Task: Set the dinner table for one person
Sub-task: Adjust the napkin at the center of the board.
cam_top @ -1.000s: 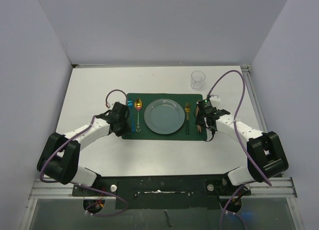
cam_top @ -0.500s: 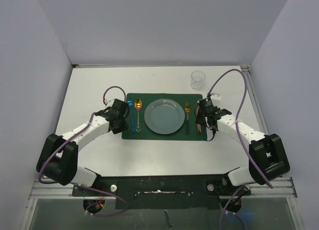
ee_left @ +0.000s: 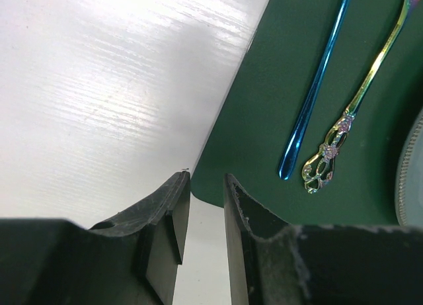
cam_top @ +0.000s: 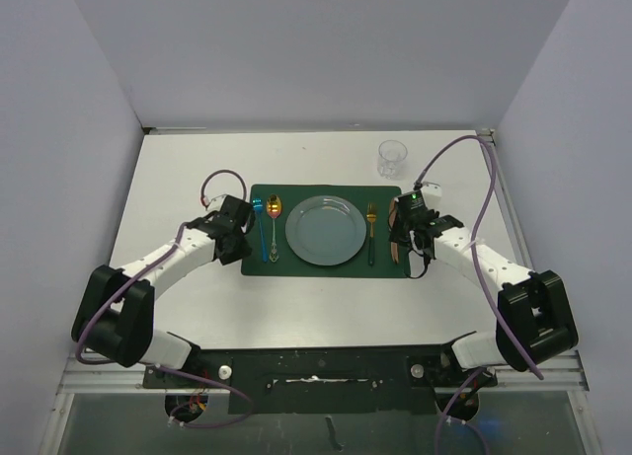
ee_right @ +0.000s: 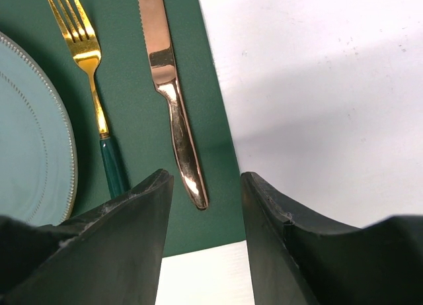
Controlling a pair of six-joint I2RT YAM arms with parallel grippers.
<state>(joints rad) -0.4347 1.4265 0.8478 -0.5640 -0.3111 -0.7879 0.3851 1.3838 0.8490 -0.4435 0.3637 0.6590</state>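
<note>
The setting looks nearly done: on the white bench before the arms, the green placemat carries the plate, with blue fork and gold spoon to its left and fork and knife to its right, while the left claw, narrowly parted, and the right claw, spread wider, hover empty over the mat's side edges, and only the glass, standing well off at the far right, probably needs bringing closer.

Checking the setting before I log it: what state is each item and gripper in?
Plate, empty, centred on placemat.
Glass, upright, looks empty, off the placemat.
Blue fork, flat, left of plate.
Gold spoon, flat, beside it.
Fork, flat, right of plate.
Knife, flat, right of fork.
Left gripper, open, empty.
Right gripper, open, empty.
</note>
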